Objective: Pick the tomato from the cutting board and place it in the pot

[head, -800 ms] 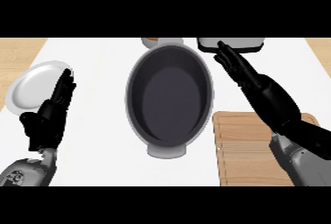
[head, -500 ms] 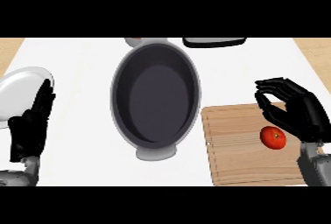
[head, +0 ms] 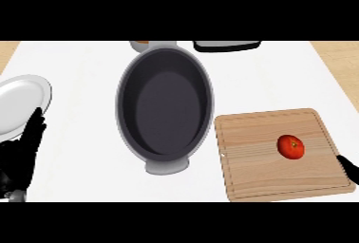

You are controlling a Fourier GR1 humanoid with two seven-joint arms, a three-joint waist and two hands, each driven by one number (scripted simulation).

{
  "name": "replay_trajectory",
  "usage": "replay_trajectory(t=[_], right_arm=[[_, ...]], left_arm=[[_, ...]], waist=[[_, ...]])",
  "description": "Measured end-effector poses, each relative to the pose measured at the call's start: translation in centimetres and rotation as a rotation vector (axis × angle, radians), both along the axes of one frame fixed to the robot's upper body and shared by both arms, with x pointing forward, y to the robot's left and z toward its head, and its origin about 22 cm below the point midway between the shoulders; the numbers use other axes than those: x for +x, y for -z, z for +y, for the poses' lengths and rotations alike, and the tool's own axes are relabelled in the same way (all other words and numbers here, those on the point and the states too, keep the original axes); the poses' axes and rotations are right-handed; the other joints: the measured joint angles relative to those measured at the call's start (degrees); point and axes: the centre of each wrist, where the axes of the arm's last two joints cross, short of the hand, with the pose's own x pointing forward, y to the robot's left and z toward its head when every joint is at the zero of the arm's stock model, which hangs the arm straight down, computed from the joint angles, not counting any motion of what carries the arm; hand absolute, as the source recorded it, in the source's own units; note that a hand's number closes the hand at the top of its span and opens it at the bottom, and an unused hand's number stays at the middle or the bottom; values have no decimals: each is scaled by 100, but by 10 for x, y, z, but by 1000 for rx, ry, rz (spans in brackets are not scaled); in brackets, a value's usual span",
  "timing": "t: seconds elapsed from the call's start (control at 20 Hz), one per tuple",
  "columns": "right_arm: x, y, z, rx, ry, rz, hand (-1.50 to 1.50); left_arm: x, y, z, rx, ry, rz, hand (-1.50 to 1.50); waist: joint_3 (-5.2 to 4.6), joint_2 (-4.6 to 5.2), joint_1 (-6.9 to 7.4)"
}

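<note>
A red tomato lies on the right half of the wooden cutting board at the lower right. The dark oval pot with grey handles stands in the middle, nothing inside it. Only a black tip of my right hand shows at the right edge, below and right of the tomato and apart from it. My left hand rests open at the lower left edge, fingers pointing up, holding nothing.
A white plate sits at the left edge, just above my left hand. A dark tray and a small orange item lie along the counter's far edge behind the pot.
My right hand has drawn back from above the cutting board to the right edge, uncovering the tomato. The view has shifted, so the pot and board appear further left. The left hand has drawn back too.
</note>
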Motion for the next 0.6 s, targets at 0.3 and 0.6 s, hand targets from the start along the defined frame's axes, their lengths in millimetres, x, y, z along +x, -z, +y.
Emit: replay_trajectory(t=[0.3,0.6], right_arm=[[-55,-15,30,-17,90,106,-150],[-45,-63,41,17,69,290,-150]], left_arm=[[1,0,3,-5,51,-5,0],[10,-2,-2,-10,90,-9,0]], waist=[[6,58,323],[14,101,551]])
